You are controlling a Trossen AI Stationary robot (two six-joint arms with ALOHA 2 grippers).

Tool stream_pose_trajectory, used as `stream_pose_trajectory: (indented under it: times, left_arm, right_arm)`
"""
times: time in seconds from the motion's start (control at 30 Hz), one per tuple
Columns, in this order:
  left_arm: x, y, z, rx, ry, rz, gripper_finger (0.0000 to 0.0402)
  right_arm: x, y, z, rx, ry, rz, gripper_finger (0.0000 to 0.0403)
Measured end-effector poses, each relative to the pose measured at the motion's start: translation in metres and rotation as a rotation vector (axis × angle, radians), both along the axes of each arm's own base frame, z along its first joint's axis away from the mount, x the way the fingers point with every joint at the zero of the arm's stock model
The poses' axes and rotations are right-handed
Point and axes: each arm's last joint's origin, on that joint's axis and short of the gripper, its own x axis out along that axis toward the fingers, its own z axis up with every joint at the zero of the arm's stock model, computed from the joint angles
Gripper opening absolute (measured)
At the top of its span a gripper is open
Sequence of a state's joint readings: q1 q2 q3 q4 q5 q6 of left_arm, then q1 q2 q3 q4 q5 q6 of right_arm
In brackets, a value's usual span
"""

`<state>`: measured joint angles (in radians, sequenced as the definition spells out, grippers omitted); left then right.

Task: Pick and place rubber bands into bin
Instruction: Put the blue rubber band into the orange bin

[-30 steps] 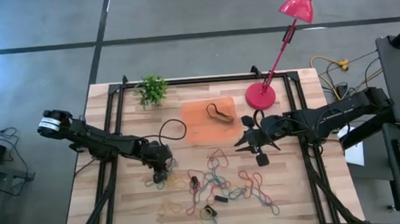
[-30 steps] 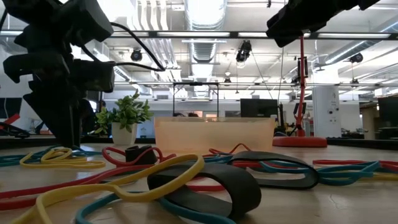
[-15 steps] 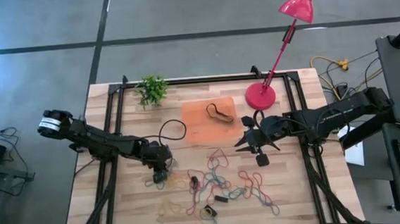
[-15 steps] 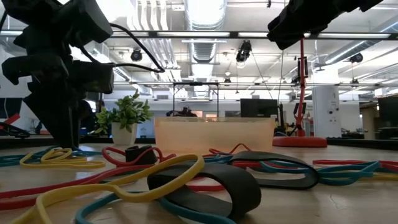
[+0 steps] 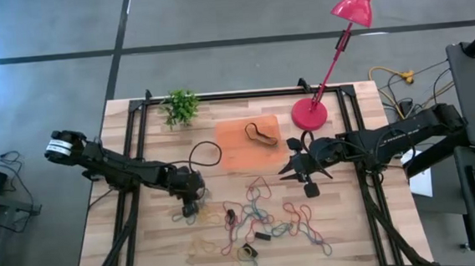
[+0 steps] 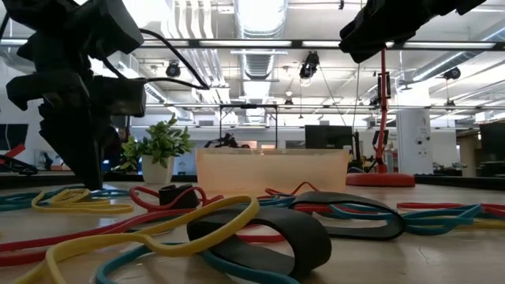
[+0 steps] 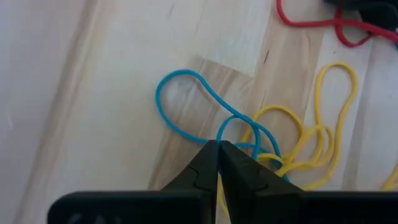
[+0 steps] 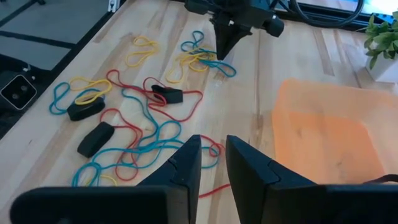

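Observation:
Several rubber bands (image 5: 252, 224) in mixed colours lie loose on the wooden table's near half. The orange bin (image 5: 247, 145) stands behind them with one dark-and-tan band (image 5: 260, 134) inside. My left gripper (image 7: 217, 144) points steeply down at the pile's left end, shut on a blue rubber band (image 7: 186, 106) next to yellow ones (image 7: 323, 130). From the right wrist, the left gripper (image 8: 224, 46) shows at the far side of the pile. My right gripper (image 8: 212, 155) hovers above the table right of the bin (image 8: 329, 130), slightly open, with nothing between its fingers. My left gripper pinches one strand of the blue rubber band (image 7: 222, 134) between its two fingertips, where the band's loops cross. The fingers come from above, slanting down. The band lies slack and flat on the table, its free loop (image 7: 168, 93) spread out beyond the tips.
A red lamp's round base (image 5: 309, 113) stands right of the bin, its arm leaning over the table's far right corner. A small potted plant (image 5: 181, 106) sits at the far left. Black frame rails (image 5: 138, 148) run along both sides. Bare wood lies left of the pile.
My left gripper has shut its fingers at the table top on the blue band, staying in place. The yellow band beside it has shifted slightly. My right arm has kept still.

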<state>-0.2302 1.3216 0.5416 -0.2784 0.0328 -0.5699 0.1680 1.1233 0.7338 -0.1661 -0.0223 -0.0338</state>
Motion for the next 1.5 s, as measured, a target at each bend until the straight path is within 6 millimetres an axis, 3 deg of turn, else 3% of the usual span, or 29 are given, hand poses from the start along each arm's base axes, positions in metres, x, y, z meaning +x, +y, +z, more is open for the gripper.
stream_pose_trajectory:
  times: [0.3, 0.67, 1.2, 1.5]
  left_arm:
    - [0.006, 0.000, 0.014, 0.067, -0.073, -0.021, 0.0000]
    - [0.005, 0.003, 0.046, 0.143, -0.254, -0.031, 0.0000]
    - [0.004, 0.006, 0.108, 0.335, -0.789, -0.138, 0.0000]
    - [0.008, 0.007, 0.126, 0.498, -0.970, -0.138, 0.0000]
  right_arm:
    - [0.000, 0.000, 0.000, 0.001, 0.000, 0.000, 0.0059]
    - [0.000, -0.001, 0.000, -0.013, -0.002, -0.023, 0.0058]
    - [0.000, -0.001, -0.001, -0.016, -0.001, -0.021, 0.0059]
    - [0.000, -0.001, -0.001, -0.017, -0.001, -0.021, 0.0059]
